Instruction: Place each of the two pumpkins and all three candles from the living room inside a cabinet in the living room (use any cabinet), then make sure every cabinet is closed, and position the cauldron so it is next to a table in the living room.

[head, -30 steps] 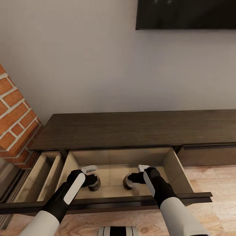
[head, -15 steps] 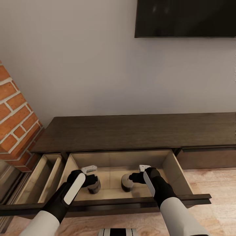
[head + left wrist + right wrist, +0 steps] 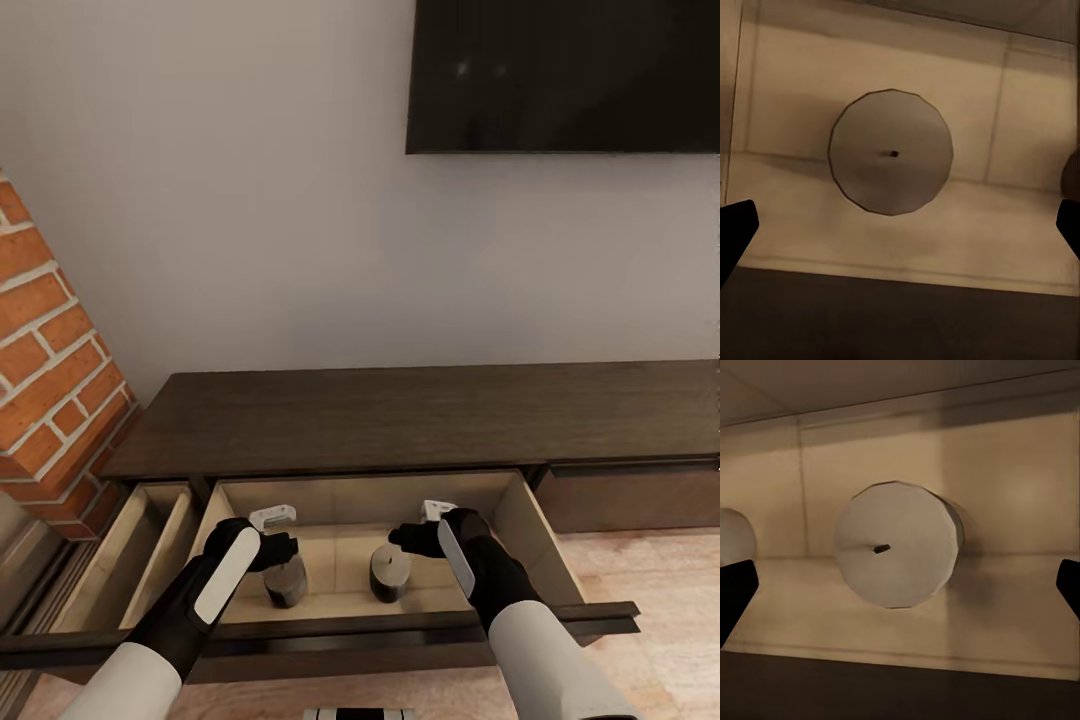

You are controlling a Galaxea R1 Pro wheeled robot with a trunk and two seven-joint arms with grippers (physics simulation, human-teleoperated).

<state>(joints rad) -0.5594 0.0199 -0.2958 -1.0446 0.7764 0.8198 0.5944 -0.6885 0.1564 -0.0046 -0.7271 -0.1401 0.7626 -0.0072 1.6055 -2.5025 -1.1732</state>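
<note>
your left gripper point(image 3: 283, 548) and right gripper point(image 3: 404, 540) hang spread wide, holding nothing, over the cabinet's point(image 3: 420, 415) pulled-out drawer point(image 3: 524, 520), where two candles point(image 3: 285, 582) point(image 3: 389, 573) stand upright and apart on its pale floor.

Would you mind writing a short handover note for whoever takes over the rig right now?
Left gripper: open, jaws spread, above the left candle, not touching it.
Right gripper: open, above the right candle, which has been released.
Both candles stand upright on the floor of the open middle drawer of the cabinet. The narrow drawer beside it on the left is open too.
Done: two candles stowed.
Left: third candle, both pumpkins, closing every drawer, moving the cauldron next to the table.
</note>
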